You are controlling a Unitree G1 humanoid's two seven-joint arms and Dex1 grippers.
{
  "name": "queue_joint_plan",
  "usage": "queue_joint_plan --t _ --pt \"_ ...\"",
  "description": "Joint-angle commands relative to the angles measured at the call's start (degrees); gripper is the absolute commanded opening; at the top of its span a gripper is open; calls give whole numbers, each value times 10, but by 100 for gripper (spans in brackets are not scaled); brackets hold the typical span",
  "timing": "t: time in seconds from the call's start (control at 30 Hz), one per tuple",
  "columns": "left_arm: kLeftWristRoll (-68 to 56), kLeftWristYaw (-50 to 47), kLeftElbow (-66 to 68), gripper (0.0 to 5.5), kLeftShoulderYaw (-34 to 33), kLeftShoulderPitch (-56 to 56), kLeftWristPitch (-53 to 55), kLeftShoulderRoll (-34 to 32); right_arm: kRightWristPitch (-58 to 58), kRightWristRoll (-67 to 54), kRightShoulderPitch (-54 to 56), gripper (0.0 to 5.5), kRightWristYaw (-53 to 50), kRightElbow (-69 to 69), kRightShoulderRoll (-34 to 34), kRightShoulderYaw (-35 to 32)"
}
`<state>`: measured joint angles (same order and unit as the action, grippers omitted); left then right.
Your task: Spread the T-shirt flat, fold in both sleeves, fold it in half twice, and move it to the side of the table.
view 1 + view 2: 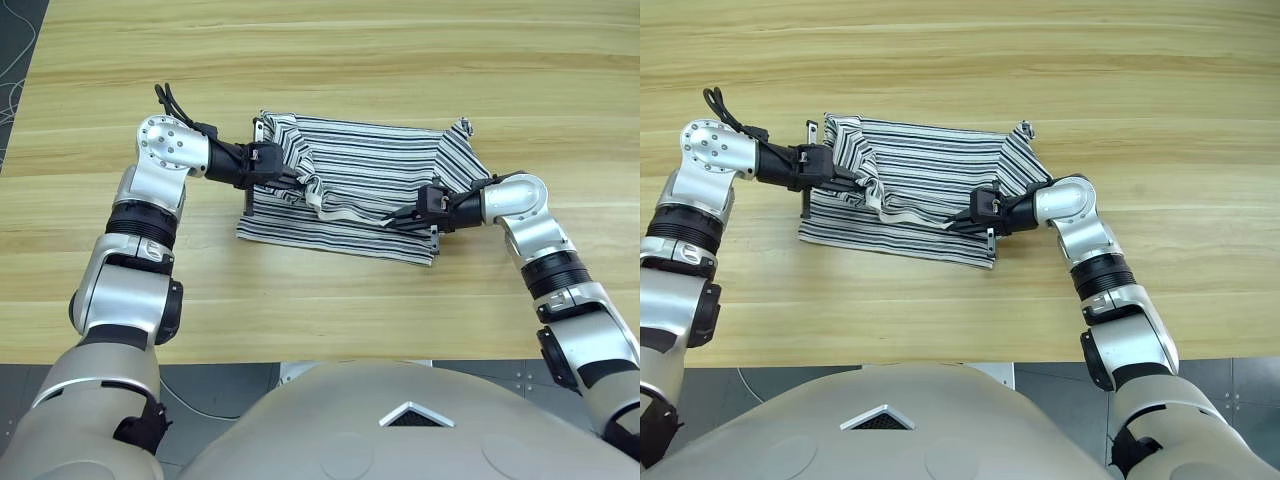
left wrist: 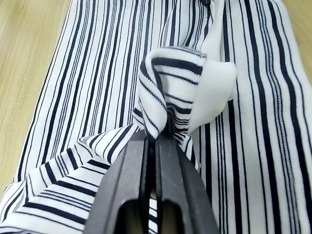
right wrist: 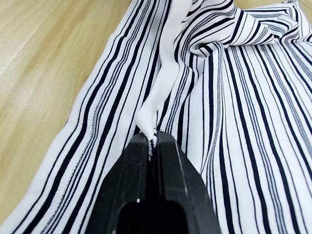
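The black-and-white striped T-shirt (image 1: 375, 165) lies on the wooden table (image 1: 330, 60), its sleeves folded in over the body. My left gripper (image 1: 296, 186) is at the shirt's left side, shut on a bunched fold of the striped cloth (image 2: 168, 97). My right gripper (image 1: 398, 217) is at the near right part of the shirt, shut on a thin white edge of the fabric (image 3: 153, 117). A strip of cloth (image 1: 340, 210) hangs lifted between the two grippers, above the near half of the shirt.
Bare wood of the table surrounds the shirt on all sides, with wide free room at the far side and to the right (image 1: 560, 110). The near table edge (image 1: 300, 355) runs below the shirt.
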<state>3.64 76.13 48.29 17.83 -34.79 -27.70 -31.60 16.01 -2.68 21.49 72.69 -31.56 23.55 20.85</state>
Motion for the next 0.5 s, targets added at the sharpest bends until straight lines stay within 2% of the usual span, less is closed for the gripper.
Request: queue_joint_plan --t 0.03,0.27,0.37,0.5 --pt "5 1 3 10 -1 -19 -7 1 -6 -11 9 12 13 16 7 -9" --pt "-35 58 -50 10 -15 7 19 -27 -47 -54 12 12 56 90 52 -41" --pt "-94 110 -205 10 -29 81 55 -81 -86 -93 -10 12 92 161 99 -63" --pt "-162 131 -455 10 -51 200 102 -173 -114 -114 -63 12 119 247 167 -81"
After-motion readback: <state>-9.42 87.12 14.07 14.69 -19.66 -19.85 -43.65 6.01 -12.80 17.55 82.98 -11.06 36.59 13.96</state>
